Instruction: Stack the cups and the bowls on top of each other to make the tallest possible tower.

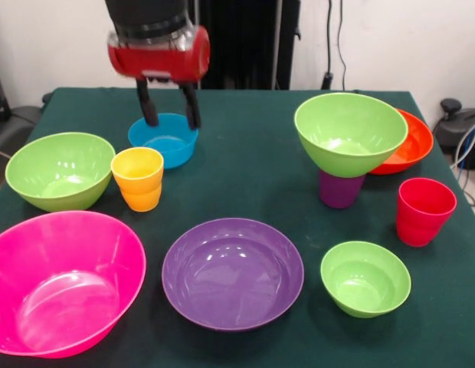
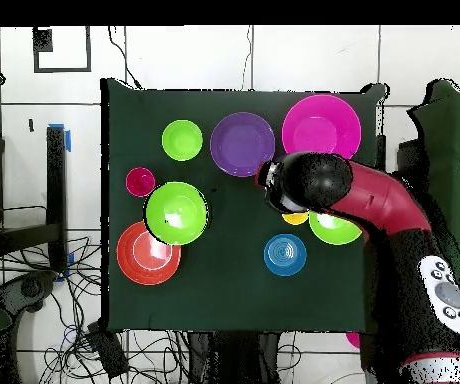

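Note:
My gripper [image 1: 173,123] hangs open with nothing between its fingers [image 1: 149,107]. It is raised above the table near the blue bowl [image 1: 165,142] and the yellow-orange cup [image 1: 138,178]. In the overhead view the arm's red and black head [image 2: 309,180] hides the gripper and part of the yellow-orange cup [image 2: 295,217]. The tower is a lime green bowl [image 1: 350,134] sitting upright on a purple cup [image 1: 339,192]. A red cup [image 1: 424,211] stands to its right. An orange-red bowl [image 1: 414,142] lies right behind the tower.
A large hot pink bowl [image 1: 61,284], a wide purple bowl [image 1: 232,272] and a small green bowl [image 1: 365,277] line the near edge. Another green bowl [image 1: 60,170] sits at the left. Cables lie on the floor around the table [image 2: 234,290].

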Motion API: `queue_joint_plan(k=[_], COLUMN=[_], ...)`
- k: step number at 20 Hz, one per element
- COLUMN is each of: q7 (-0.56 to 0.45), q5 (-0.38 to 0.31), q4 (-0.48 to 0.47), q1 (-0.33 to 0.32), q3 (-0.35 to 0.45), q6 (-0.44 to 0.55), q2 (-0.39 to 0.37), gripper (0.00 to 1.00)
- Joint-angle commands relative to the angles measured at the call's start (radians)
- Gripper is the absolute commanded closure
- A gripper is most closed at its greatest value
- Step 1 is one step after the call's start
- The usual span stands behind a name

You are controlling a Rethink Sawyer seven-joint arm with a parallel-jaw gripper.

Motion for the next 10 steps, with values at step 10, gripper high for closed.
queue_joint_plan(k=[10], q7=[-0.145], q5=[-0.255], q4=[0.017], q1=[0.041], q3=[0.109], q6=[-0.125], q2=[0.162], gripper=[0.00])
